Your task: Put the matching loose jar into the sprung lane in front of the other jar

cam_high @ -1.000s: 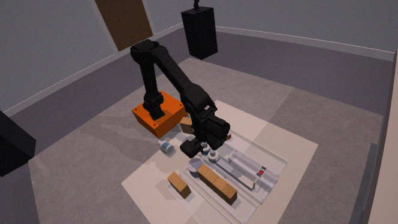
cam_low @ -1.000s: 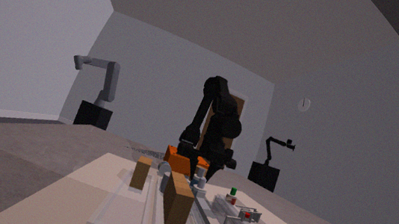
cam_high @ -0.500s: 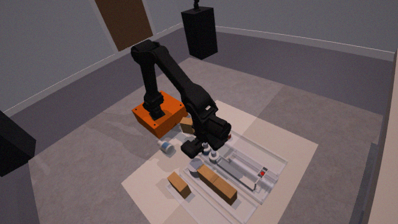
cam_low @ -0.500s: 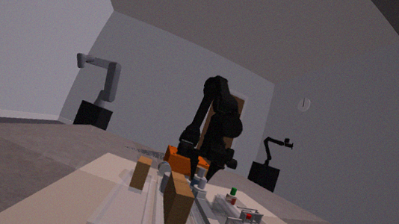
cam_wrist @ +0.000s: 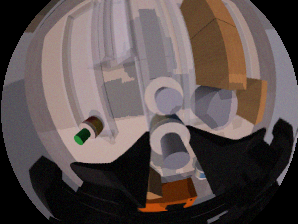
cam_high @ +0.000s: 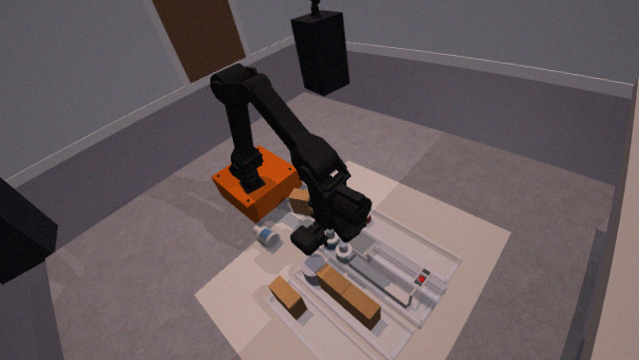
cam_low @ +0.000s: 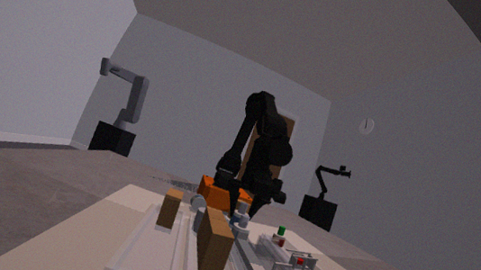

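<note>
Gripping the new jar [cam_wrist: 172, 149], gripper [cam_wrist: 170, 163] fingers show wrist-side and in the exterior view.

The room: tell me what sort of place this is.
Probably a robot test lab set up as a retail shelf mock-up. Clear lane trays hold brown boxes, the gripper is shut on a jar, and another arm on a black pedestal stands behind.
</note>
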`<move>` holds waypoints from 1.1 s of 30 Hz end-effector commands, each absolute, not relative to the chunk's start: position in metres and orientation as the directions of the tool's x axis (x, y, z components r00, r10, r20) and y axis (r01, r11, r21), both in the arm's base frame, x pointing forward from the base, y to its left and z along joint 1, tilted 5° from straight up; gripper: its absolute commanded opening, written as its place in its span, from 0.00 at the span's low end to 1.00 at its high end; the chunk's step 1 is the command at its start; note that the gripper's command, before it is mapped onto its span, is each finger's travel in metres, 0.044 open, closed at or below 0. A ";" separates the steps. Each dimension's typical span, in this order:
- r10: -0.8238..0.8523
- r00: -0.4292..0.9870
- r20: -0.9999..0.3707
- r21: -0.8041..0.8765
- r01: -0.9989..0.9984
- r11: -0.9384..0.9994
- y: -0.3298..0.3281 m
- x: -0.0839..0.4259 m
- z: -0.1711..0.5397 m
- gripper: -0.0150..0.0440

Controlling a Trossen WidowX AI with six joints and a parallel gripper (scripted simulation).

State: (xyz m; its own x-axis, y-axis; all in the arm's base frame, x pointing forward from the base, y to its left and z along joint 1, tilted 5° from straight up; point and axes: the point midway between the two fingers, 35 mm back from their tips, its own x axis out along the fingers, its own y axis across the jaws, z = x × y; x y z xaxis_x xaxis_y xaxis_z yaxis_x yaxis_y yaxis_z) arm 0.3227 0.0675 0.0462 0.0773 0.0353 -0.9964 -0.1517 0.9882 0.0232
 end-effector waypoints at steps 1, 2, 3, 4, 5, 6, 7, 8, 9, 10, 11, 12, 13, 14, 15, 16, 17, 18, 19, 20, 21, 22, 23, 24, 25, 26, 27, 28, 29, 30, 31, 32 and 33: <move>0.039 0.109 -0.993 0.021 -0.156 0.988 0.069 0.332 0.051 0.25; 0.039 0.109 -0.993 0.021 -0.156 0.988 0.069 0.332 0.051 0.25; 0.039 0.109 -0.993 0.021 -0.156 0.988 0.069 0.332 0.051 0.25; 0.039 0.109 -0.993 0.021 -0.156 0.988 0.069 0.332 0.051 0.25; 0.039 0.109 -0.993 0.021 -0.156 0.988 0.069 0.332 0.051 0.25; 0.039 0.109 -0.993 0.021 -0.156 0.988 0.069 0.332 0.051 0.25; 0.039 0.109 -0.993 0.021 -0.156 0.988 0.069 0.332 0.050 0.25; 0.039 0.109 -0.993 0.021 -0.156 0.988 0.069 0.332 0.050 0.25; 0.039 0.109 -0.993 0.021 -0.156 0.988 0.069 0.332 0.050 0.25; 0.039 0.109 -0.993 0.021 -0.156 0.988 0.069 0.332 0.050 0.25; 0.039 0.109 -0.993 0.021 -0.156 0.988 0.069 0.332 0.050 0.25; 0.039 0.110 -0.993 0.021 -0.156 0.988 0.069 0.332 0.050 0.25; 0.039 0.110 -0.993 0.021 -0.156 0.988 0.069 0.333 0.050 0.25; 0.039 0.110 -0.993 0.021 -0.156 0.988 0.069 0.333 0.050 0.25; 0.039 0.110 -0.993 0.021 -0.156 0.988 0.069 0.333 0.050 0.25; 0.039 0.110 -0.993 0.021 -0.156 0.988 0.069 0.333 0.050 0.25; 0.039 0.110 -0.993 0.021 -0.156 0.988 0.069 0.333 0.050 0.25; 0.039 0.110 -0.993 0.021 -0.156 0.988 0.069 0.333 0.050 0.25; 0.039 0.110 -0.993 0.021 -0.156 0.988 0.069 0.333 0.050 0.25; 0.039 0.110 -0.993 0.021 -0.156 0.988 0.069 0.333 0.050 0.25; 0.039 0.110 -0.993 0.021 -0.156 0.988 0.069 0.334 0.050 0.25; 0.039 0.110 -0.993 0.021 -0.156 0.988 0.069 0.334 0.050 0.25; 0.039 0.110 -0.993 0.021 -0.156 0.988 0.069 0.334 0.050 0.25; 0.039 0.110 -0.993 0.021 -0.156 0.988 0.069 0.334 0.050 0.25; 0.039 0.110 -0.993 0.021 -0.156 0.988 0.069 0.334 0.050 0.25; 0.039 0.110 -0.993 0.021 -0.156 0.988 0.069 0.334 0.050 0.25; 0.039 0.110 -0.993 0.021 -0.156 0.988 0.069 0.334 0.050 0.25; 0.039 0.110 -0.993 0.021 -0.156 0.988 0.069 0.335 0.050 0.25; 0.039 0.110 -0.993 0.021 -0.156 0.988 0.069 0.335 0.050 0.25; 0.039 0.110 -0.993 0.021 -0.156 0.988 0.069 0.335 0.050 0.25; 0.039 0.110 -0.993 0.021 -0.156 0.988 0.069 0.335 0.050 0.25; 0.039 0.110 -0.993 0.021 -0.156 0.988 0.069 0.335 0.050 0.25; 0.039 0.110 -0.993 0.021 -0.156 0.988 0.069 0.335 0.050 0.25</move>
